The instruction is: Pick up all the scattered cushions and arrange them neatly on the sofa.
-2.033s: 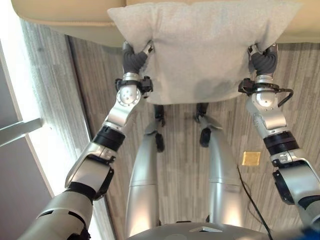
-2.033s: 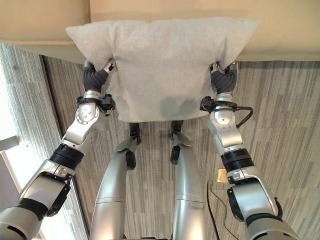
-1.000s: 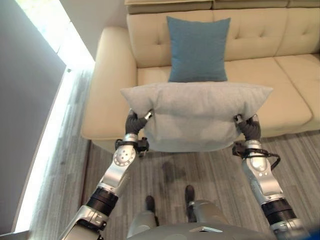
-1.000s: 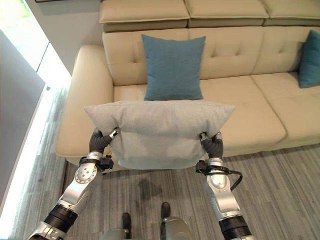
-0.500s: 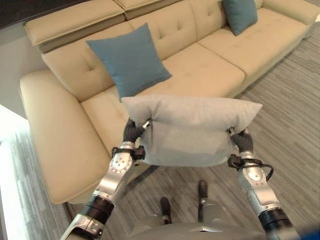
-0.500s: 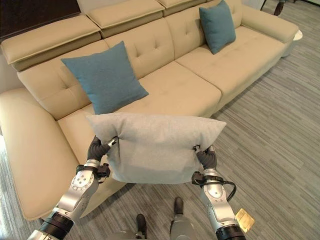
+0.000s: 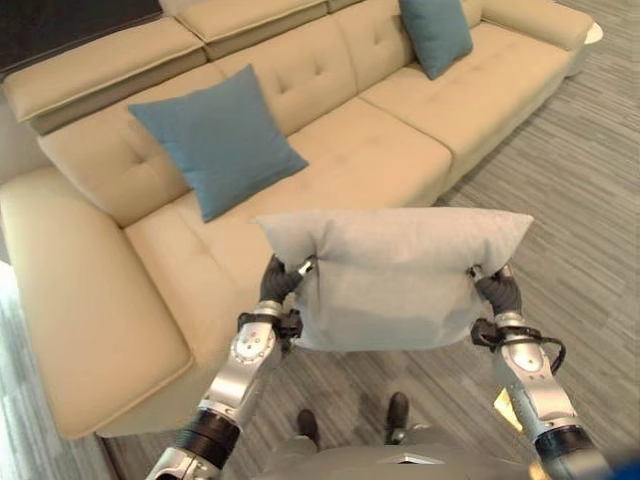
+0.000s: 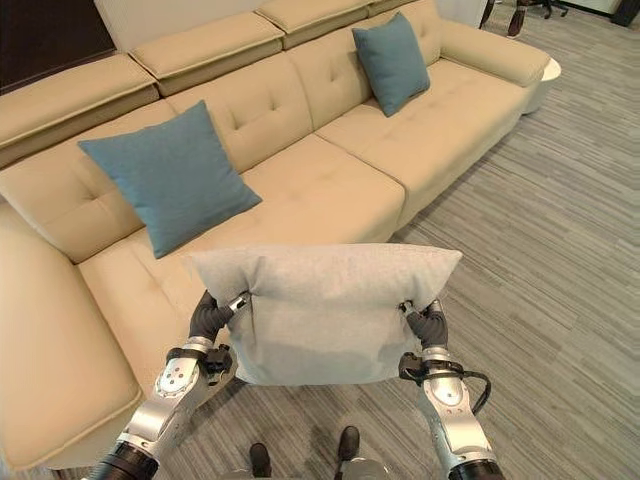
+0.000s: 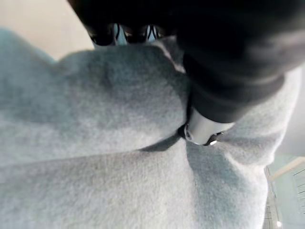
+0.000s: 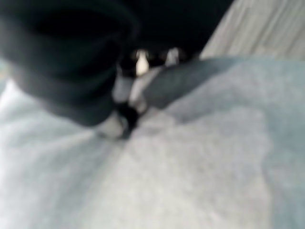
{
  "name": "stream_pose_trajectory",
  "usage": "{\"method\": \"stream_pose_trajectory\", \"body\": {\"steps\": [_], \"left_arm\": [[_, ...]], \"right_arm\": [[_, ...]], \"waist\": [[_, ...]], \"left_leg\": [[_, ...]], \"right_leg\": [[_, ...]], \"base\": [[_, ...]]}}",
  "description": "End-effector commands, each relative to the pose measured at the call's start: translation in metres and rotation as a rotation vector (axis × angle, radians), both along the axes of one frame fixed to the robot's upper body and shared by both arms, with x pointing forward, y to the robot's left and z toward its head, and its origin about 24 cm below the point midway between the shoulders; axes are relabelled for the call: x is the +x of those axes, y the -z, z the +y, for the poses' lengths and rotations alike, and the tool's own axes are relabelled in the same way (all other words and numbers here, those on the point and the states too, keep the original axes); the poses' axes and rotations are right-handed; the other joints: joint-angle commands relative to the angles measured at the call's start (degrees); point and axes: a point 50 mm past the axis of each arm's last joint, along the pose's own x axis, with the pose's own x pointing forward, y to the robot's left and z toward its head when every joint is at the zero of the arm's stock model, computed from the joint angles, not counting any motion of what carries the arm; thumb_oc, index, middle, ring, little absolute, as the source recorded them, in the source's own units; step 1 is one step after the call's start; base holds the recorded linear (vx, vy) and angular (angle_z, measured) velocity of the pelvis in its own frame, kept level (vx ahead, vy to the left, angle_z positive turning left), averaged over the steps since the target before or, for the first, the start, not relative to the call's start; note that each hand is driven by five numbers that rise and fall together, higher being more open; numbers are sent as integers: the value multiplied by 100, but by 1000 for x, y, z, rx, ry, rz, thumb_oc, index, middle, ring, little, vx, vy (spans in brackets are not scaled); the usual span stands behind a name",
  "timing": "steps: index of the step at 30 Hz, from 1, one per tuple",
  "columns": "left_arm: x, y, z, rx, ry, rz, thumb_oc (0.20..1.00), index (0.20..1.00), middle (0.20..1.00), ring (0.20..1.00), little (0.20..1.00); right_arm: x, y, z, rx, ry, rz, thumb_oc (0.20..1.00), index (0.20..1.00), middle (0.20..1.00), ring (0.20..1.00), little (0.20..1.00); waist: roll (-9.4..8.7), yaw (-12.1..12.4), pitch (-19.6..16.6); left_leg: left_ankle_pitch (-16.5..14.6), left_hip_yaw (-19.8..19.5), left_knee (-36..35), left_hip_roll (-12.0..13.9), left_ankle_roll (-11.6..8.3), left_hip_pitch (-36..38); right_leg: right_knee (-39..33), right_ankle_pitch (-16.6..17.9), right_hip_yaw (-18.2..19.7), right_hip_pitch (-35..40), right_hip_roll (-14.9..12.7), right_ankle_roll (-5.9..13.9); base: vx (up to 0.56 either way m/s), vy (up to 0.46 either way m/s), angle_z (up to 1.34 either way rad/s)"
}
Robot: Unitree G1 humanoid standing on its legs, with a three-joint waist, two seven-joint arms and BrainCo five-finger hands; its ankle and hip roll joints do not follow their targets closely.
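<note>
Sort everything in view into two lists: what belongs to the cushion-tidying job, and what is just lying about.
Job:
- pale grey fabric cushion, gripped by left hand and right hand
- beige tufted leather sofa
- near teal square cushion against the backrest
- far teal square cushion

Lying about:
- small yellow square thing on the grey striped floor

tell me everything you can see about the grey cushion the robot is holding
The pale grey, soft, fuzzy-fabric rectangular cushion hangs upright in the air, wide side level, in front of the beige sofa and above the grey striped floor. The left robot hand pinches its left edge and the right robot hand its right, puckering the fabric. It touches nothing else.
</note>
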Motion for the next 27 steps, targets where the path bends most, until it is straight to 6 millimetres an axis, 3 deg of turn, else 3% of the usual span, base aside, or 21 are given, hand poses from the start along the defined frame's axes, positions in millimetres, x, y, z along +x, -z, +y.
{"method": "stream_pose_trajectory", "body": {"steps": [1, 3, 5, 6, 9, 13, 15, 17, 19, 21, 23, 24, 27], "left_arm": [[20, -50, -22, -62, 116, -240, 200, 200, 200, 200, 200], [21, -51, -24, -58, 122, -246, 200, 200, 200, 200, 200], [21, -52, -26, -50, 126, -247, 200, 200, 200, 200, 200], [23, -56, -25, -47, 125, -263, 200, 200, 200, 200, 200], [22, -53, -23, -49, 121, -252, 200, 200, 200, 200, 200], [17, -47, -15, -55, 96, -229, 200, 200, 200, 200, 200], [15, -44, -8, -46, 75, -216, 200, 200, 200, 200, 200], [15, -45, -4, -36, 62, -221, 200, 200, 200, 200, 200], [15, -47, -5, -42, 66, -235, 200, 200, 200, 200, 200], [16, -48, -6, -52, 63, -234, 200, 200, 200, 200, 200], [19, -50, -8, -55, 70, -247, 200, 200, 200, 200, 200], [19, -49, -12, -51, 86, -248, 200, 200, 200, 200, 200], [20, -50, -15, -83, 87, -248, 200, 200, 200, 200, 200]], "right_arm": [[18, -45, 30, 64, -130, -247, 200, 200, 200, 200, 200], [20, -49, 31, 59, -136, -261, 200, 200, 200, 200, 200], [21, -50, 31, 51, -135, -267, 200, 200, 200, 200, 200], [25, -52, 31, 46, -126, -273, 200, 200, 200, 200, 200], [26, -51, 36, 43, -145, -265, 200, 200, 200, 200, 200], [27, -48, 48, 47, -201, -247, 200, 200, 200, 200, 200], [29, -48, 55, 43, -240, -241, 200, 200, 200, 200, 200], [28, -46, 57, 45, -245, -235, 200, 200, 200, 200, 200], [29, -48, 58, 38, -254, -241, 200, 200, 200, 200, 200], [30, -51, 55, 36, -248, -253, 200, 200, 200, 200, 200], [31, -53, 54, 25, -243, -262, 200, 200, 200, 200, 200], [30, -53, 51, 11, -239, -264, 200, 200, 200, 200, 200], [28, -52, 47, 6, -230, -261, 200, 200, 200, 200, 200]], "waist": [[-441, 73, -33], [-474, 131, -39], [-453, 193, -54], [-404, 326, 2], [-309, 349, -74], [-208, 483, -152], [-111, 487, -91], [-73, 473, -43], [-76, 416, -65], [-126, 333, -52], [-156, 235, -31], [-213, 216, -85], [-248, 166, -154]], "left_leg": [[-882, -695, 1652, -422, -83, -499], [-964, -995, 1383, -715, 17, -744], [-666, -1136, 1006, -910, 26, -953], [-360, -1306, 865, -1055, -45, -1291], [-420, -1364, 524, -1047, 39, -882], [-619, -926, 305, -930, 224, -365], [-720, -690, 200, -819, 396, -61], [-781, -609, 94, -811, 444, 81], [-863, -515, -108, -834, 435, 294], [-937, -559, -223, -902, 400, 485], [-1027, -692, -282, -899, 322, 629], [-1219, -740, -172, -907, 265, 734], [-1375, -739, 435, -733, 48, 681]], "right_leg": [[209, -473, 543, 198, -107, 202], [201, -483, 694, 222, -43, 222], [176, -499, 826, 316, 45, 234], [186, -560, 1109, 416, 196, 192], [322, -699, 1343, 492, 229, 195], [914, -871, 1398, 410, 28, 379], [1965, -826, 1336, -34, -106, 639], [2245, -660, 1163, -347, -239, 745], [1638, -505, 806, -567, -438, 676], [788, -147, 720, -832, -378, 697], [387, 71, 698, -921, -388, 771], [289, 142, 678, -756, -395, 714], [341, 64, 609, -494, -355, 589]], "base": [[47, -156, -6], [112, -84, -4], [178, -21, -62], [221, 43, -57], [217, 122, -88], [186, 170, -151], [165, 137, -97], [105, 71, -30], [230, -41, -25], [321, -138, -35], [358, -242, 14], [357, -289, 53], [259, -258, 74]]}}
